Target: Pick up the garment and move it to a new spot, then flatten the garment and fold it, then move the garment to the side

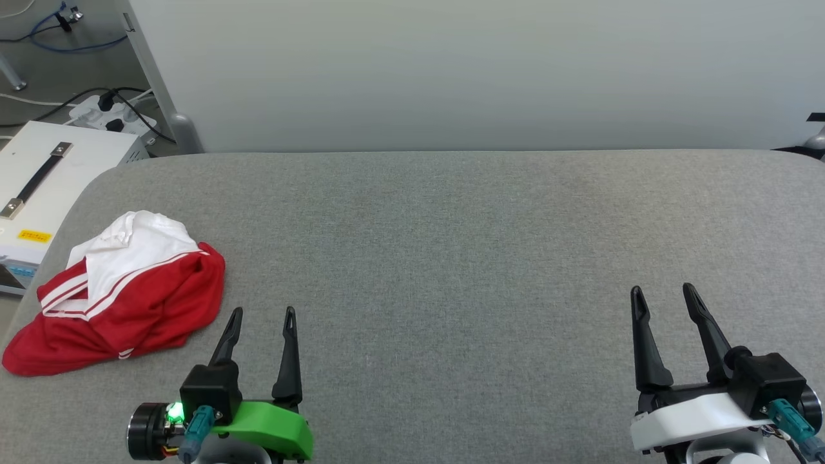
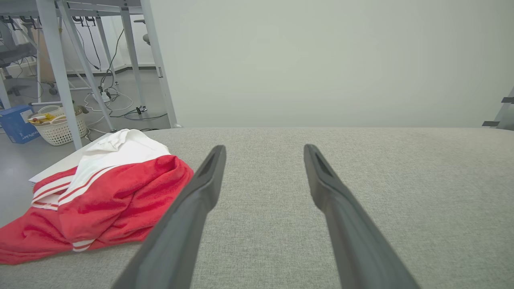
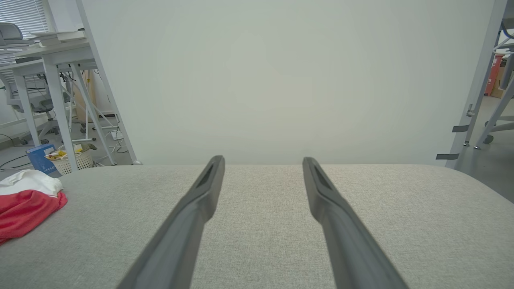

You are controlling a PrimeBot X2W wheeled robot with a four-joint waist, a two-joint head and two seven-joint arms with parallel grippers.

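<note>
The garment [image 1: 122, 293] lies crumpled at the left edge of the grey table [image 1: 451, 258]. The 2 grippers, left [image 1: 263, 312] and right [image 1: 662, 290], hover spread and empty near its front edge.

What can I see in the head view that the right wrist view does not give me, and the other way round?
The head view adds the left gripper, open, near the garment but apart from it. It also adds a white box with a black handle and a power strip on the floor.

The right wrist view adds a white basket, a blue box and desk legs.

Both share the garment, crumpled at the left end of the table, the open right gripper, and the pale panel behind.
</note>
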